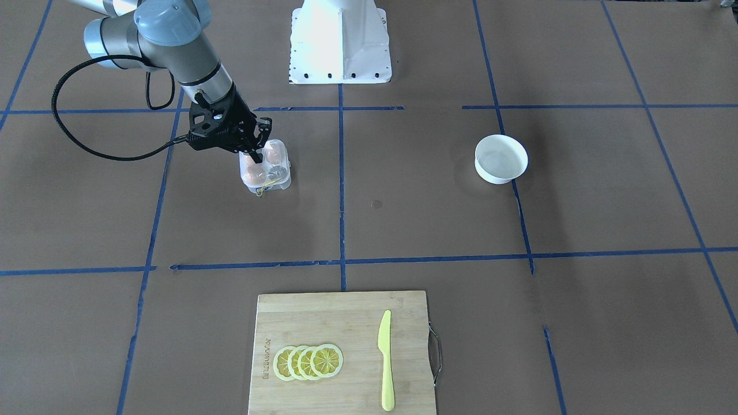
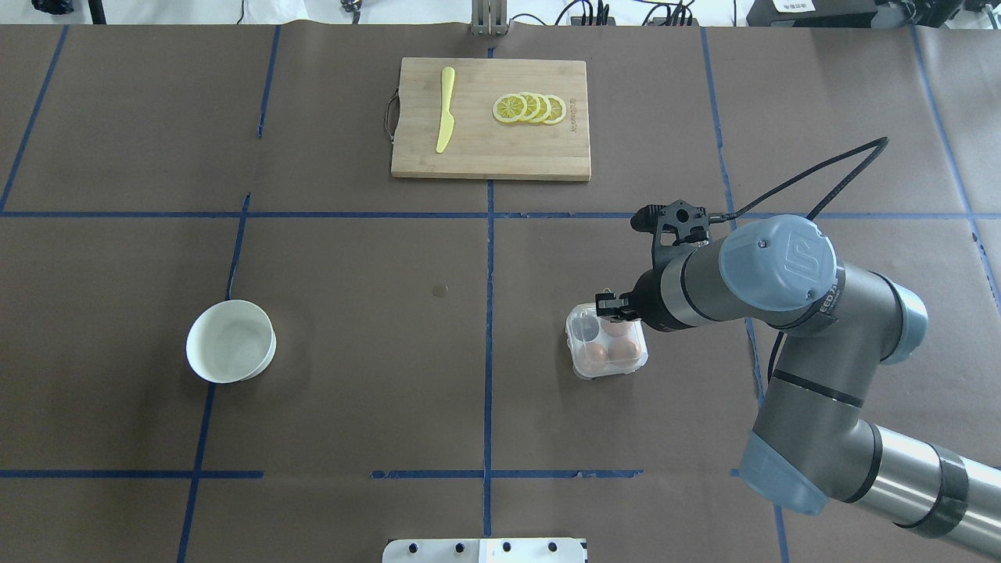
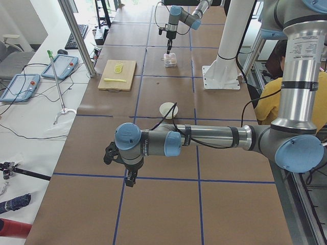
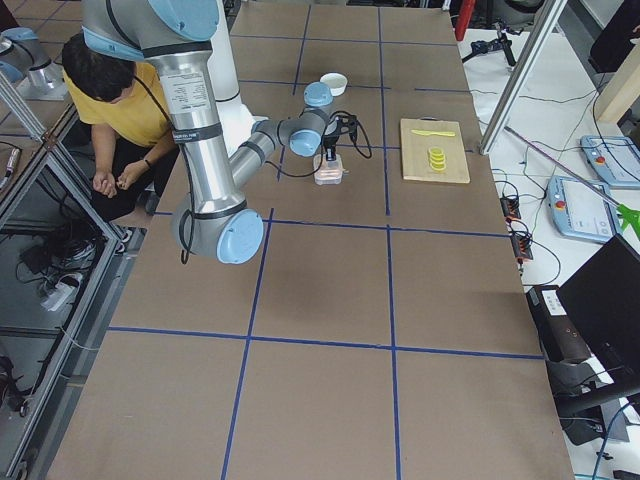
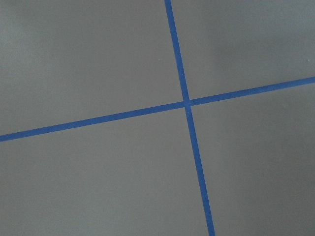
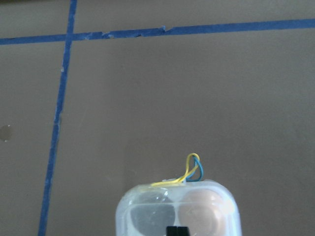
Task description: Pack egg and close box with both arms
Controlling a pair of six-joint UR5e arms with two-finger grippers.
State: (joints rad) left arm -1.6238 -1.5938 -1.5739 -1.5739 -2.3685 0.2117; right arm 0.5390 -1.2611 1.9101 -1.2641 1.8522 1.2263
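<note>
I see the clear box (image 2: pixel 606 358) well apart from the cutting board (image 2: pixel 490 152), toward the robot and off to its right side. Its lid (image 6: pixel 147 209) looks down over three orange-brown eggs (image 2: pixel 623 351), with one cup empty. A yellow string (image 6: pixel 189 169) pokes from one edge. The right claw (image 1: pixel 255 154) hangs over it, tips drawn together. The left claw (image 3: pixel 131 179): I cannot tell.

The brown worktop (image 2: pixel 352 375), marked into squares by blue tape lines (image 2: pixel 489 258), carries 4 things: a clear box (image 2: pixel 606 341) on the robot's right half, a white bowl (image 2: pixel 231 342) on its left half, a wooden cutting board (image 2: pixel 485 152) at the far edge, and a white base block (image 1: pixel 340 46) at the robot's edge.
</note>
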